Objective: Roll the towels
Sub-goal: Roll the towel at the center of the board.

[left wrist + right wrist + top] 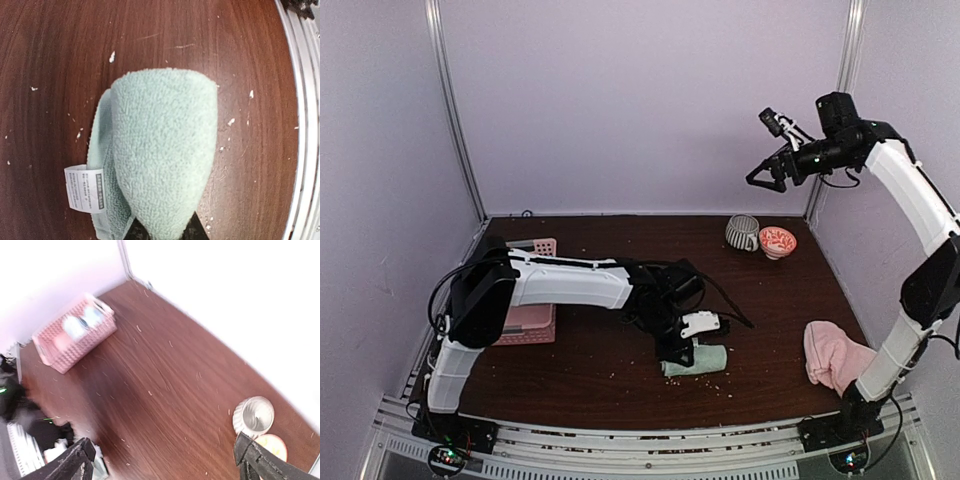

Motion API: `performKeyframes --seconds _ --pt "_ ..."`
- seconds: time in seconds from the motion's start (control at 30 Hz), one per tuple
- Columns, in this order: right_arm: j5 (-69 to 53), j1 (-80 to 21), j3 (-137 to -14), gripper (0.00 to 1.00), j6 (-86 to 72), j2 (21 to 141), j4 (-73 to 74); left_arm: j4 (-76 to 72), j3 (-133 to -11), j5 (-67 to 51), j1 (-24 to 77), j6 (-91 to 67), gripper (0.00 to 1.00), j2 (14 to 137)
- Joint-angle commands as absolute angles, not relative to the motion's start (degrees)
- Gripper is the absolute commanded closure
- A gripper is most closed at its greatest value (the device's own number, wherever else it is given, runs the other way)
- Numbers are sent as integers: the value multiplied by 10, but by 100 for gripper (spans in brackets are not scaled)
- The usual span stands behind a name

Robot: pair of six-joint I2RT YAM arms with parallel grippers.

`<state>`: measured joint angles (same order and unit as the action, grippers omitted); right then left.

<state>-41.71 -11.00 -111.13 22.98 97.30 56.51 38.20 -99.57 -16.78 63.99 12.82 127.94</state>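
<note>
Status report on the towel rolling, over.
Left gripper shut on mint green towel, rolled, mid-table. Right gripper open, empty, high in the air. Pink towel unrolled, crumpled, near right. Nothing in the way.

The mint green towel lies rolled into a short, thick bundle on the desk, near the front middle, with a white care label sticking out from one side. The pink towel lies crumpled and unrolled at the front right.

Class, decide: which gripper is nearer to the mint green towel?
Left. The left gripper pinches the mint green towel; the right gripper hangs open, high over the far right corner.
</note>
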Motion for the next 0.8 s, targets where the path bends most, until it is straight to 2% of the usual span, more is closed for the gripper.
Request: performKeyframes --seconds 0.0,0.1,0.17,0.33,0.53,0.6,0.77 --pt "-565 -113 -1088 0 296 933 642 439 -1027 -285 596 86 93 1344" --pt "-613 -121 -1084 5 451 913 774 444 -1043 -342 559 63 94 1371" --pt "-600 -135 -1040 15 485 883 778 445 -1052 -370 540 52 95 1382" --pt "-512 -234 -913 31 563 817 765 445 -1066 -390 511 37 96 1404" --pt "-405 -367 -799 38 553 799 730 445 -1070 -427 496 36 96 1423" --pt "-334 -400 -752 42 509 794 658 445 -1072 -437 491 34 96 1430" --pt "-173 -446 -638 37 464 803 462 445 -1078 -451 484 32 96 1442"
